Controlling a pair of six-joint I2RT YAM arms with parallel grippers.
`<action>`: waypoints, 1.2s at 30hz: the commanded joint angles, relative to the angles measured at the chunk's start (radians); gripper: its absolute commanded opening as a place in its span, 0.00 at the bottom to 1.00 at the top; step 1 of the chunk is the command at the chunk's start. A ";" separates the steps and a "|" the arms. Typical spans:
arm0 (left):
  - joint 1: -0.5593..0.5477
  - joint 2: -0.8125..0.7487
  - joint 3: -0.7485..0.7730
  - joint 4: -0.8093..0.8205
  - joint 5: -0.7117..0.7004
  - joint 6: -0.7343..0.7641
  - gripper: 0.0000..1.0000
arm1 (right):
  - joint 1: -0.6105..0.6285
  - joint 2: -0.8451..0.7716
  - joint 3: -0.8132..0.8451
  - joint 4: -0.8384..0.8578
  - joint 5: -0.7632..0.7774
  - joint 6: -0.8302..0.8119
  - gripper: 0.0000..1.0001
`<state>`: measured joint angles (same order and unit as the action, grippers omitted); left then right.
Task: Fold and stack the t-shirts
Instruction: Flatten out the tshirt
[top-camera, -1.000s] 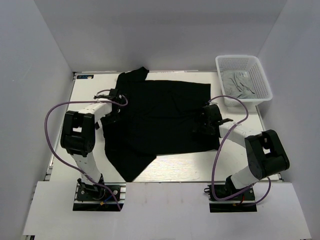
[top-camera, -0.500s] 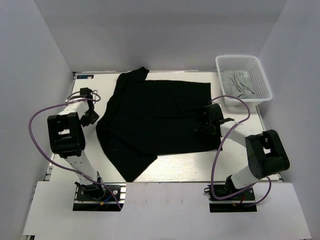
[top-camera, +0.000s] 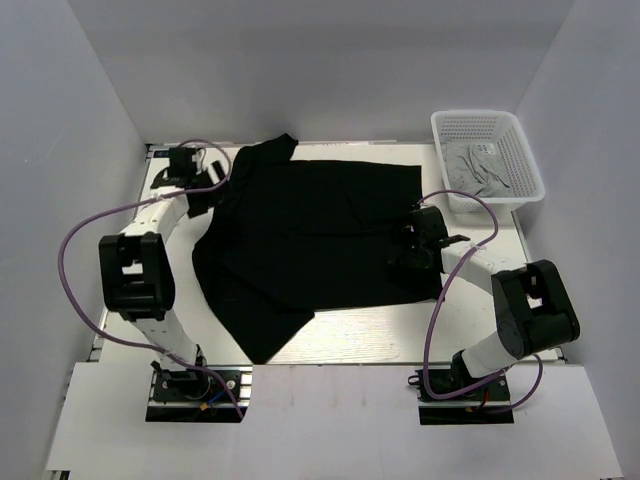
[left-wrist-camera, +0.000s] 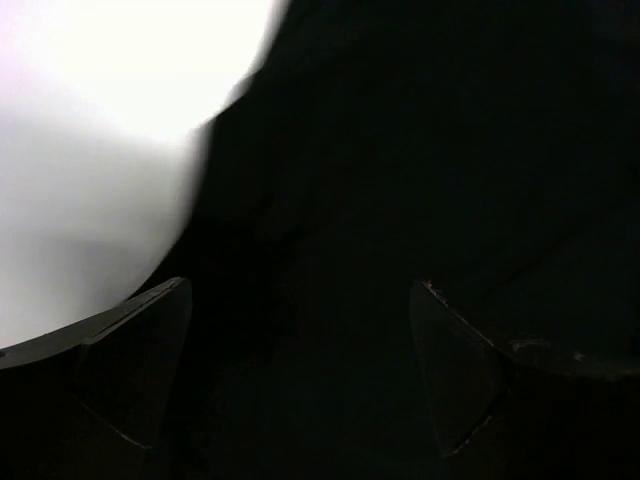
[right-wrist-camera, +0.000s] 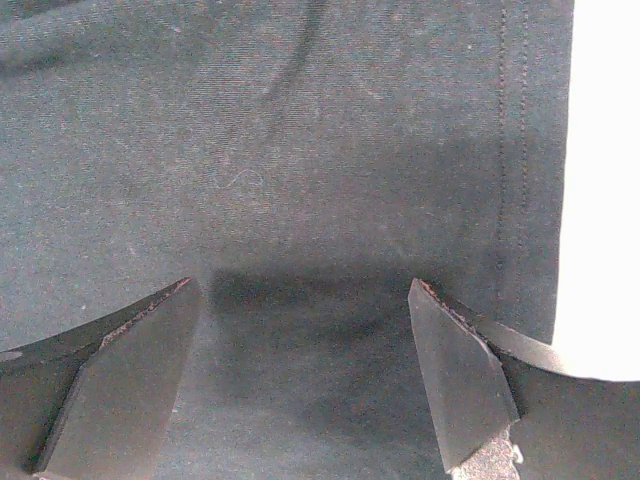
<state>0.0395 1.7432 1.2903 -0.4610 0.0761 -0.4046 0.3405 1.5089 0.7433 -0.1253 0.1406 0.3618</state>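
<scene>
A black t-shirt lies spread flat across the middle of the table. My left gripper is open at the shirt's far left sleeve. In the left wrist view its jaws stand wide apart over dark cloth and hold nothing. My right gripper is open low over the shirt's right edge. In the right wrist view its jaws are apart above the cloth, with the stitched hem to the right. A light grey t-shirt lies crumpled in the basket.
A white mesh basket stands at the far right corner of the table. White walls close in the table at the left, back and right. Bare table shows in front of the shirt, and in the right wrist view.
My left arm has lifted off the shirt's left side, swung out to the left, then moved to the far left sleeve. The shirt's left edge lies spread further left. The right arm barely moved.
</scene>
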 joint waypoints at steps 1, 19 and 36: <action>-0.074 0.118 0.197 0.023 0.090 0.127 1.00 | -0.005 -0.007 0.030 -0.005 -0.019 -0.011 0.90; -0.165 0.502 0.524 -0.140 -0.128 0.153 1.00 | -0.017 0.073 0.045 -0.051 0.039 0.026 0.90; 0.075 0.581 0.622 -0.146 -0.231 0.210 1.00 | -0.093 0.120 0.028 -0.100 0.027 0.068 0.90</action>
<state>0.0647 2.3013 1.8526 -0.5911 -0.1764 -0.2089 0.2684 1.5845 0.8082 -0.1249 0.1612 0.4171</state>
